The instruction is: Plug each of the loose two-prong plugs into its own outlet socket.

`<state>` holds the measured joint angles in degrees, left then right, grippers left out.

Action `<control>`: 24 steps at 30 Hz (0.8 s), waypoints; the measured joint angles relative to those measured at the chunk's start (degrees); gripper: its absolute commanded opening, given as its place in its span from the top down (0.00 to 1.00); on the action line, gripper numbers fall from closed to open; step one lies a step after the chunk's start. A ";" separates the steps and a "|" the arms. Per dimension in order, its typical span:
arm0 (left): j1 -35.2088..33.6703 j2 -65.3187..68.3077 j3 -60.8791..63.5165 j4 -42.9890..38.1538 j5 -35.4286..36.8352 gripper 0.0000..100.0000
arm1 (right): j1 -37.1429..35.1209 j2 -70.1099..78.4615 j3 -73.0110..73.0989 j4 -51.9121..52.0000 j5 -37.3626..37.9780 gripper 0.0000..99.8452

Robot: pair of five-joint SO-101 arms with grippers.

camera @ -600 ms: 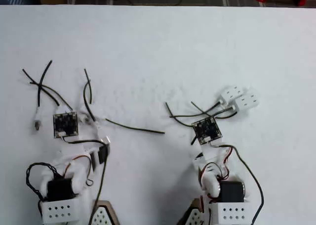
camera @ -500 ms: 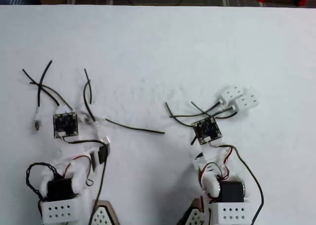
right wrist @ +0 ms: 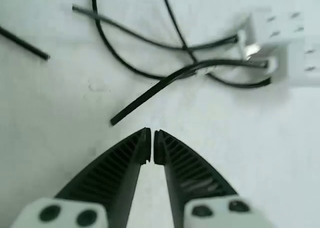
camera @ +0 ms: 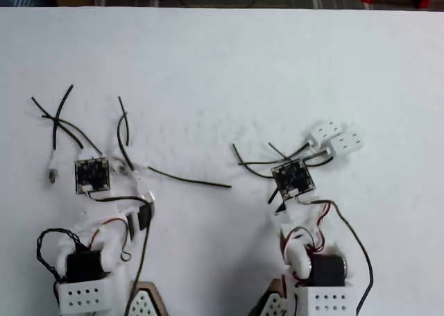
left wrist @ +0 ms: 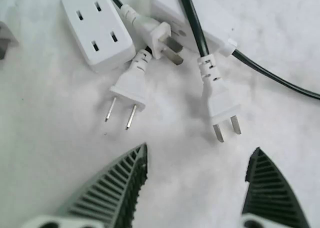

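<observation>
In the left wrist view a white outlet block with two sockets lies beside a second white block. Near them lie loose white plugs: a flat-blade plug seen edge-on, a flat-blade plug on a black cable, and a third plug between the blocks. My left gripper is open just short of the plugs, holding nothing. My right gripper is shut and empty, over bare table before crossed black cables. Beyond them sit two white outlet blocks, also in the high view.
Black cables sprawl at the table's left, and one cable runs toward the middle. The left arm and right arm stand near the front edge. The table's far half is bare white surface.
The right arm has moved slightly forward toward the outlet blocks at the right. The left arm has not moved.
</observation>
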<state>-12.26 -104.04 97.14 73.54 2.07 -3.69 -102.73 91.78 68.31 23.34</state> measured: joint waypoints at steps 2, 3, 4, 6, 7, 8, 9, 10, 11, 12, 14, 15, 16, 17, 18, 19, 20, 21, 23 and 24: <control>0.00 0.00 0.00 0.00 0.00 0.69 | 1.32 -0.09 -3.96 -0.97 1.76 0.79; 0.00 0.00 0.00 0.00 0.00 0.69 | 1.93 0.00 -5.89 -1.41 1.93 0.75; 0.00 0.00 0.00 0.00 0.00 0.69 | 2.73 -0.09 -7.82 -1.76 1.76 0.73; 0.00 0.00 0.00 0.00 0.00 0.69 | 4.75 -0.44 -11.08 -2.64 0.79 0.73; 0.00 0.00 0.00 0.00 0.00 0.69 | 6.15 -0.44 -12.75 -2.99 0.18 0.74; 0.00 0.00 0.00 0.00 0.00 0.69 | 8.00 -0.44 -14.33 -3.43 -0.18 0.74; 0.00 0.00 0.00 0.00 0.00 0.69 | 10.02 -0.44 -16.00 -3.96 -0.44 0.74; 0.00 0.00 0.00 0.00 0.00 0.69 | 12.22 -0.44 -17.41 -4.66 -0.53 0.74; 0.00 0.00 0.00 0.00 0.00 0.69 | 14.33 -0.44 -18.55 -5.27 -0.62 0.74; 0.00 0.00 0.00 0.00 0.00 0.69 | 16.18 -0.09 -19.52 -5.80 -0.70 0.74; 0.00 0.00 0.00 0.00 0.00 0.69 | 19.25 1.93 -21.54 -6.33 -1.76 0.74; 0.00 0.00 0.00 0.00 0.00 0.69 | 20.22 3.60 -22.42 -6.51 -3.08 0.73; 0.00 0.00 0.00 0.00 0.00 0.69 | 21.10 5.71 -23.38 -6.59 -4.48 0.71; 0.00 0.00 0.00 0.00 0.00 0.69 | 21.98 8.35 -24.62 -6.59 -6.24 0.70; 0.00 0.00 0.00 0.00 0.00 0.69 | 22.68 11.34 -26.11 -6.59 -8.35 0.68; 0.00 0.00 0.00 0.00 0.00 0.69 | 22.95 14.59 -27.87 -6.59 -10.37 0.68; 0.00 0.00 0.00 0.00 0.00 0.69 | 23.03 18.20 -29.80 -6.59 -12.75 0.68; 0.00 0.00 0.00 0.00 0.00 0.69 | 22.95 21.89 -32.09 -6.59 -14.86 0.68; 0.00 0.00 0.00 0.00 0.00 0.69 | 22.59 29.98 -37.01 -6.59 -18.81 0.68; 0.00 0.00 0.00 0.00 0.00 0.69 | 22.24 34.37 -39.47 -6.59 -20.48 0.68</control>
<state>-12.26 -104.04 97.14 73.54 2.07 18.55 -68.35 52.31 61.71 2.86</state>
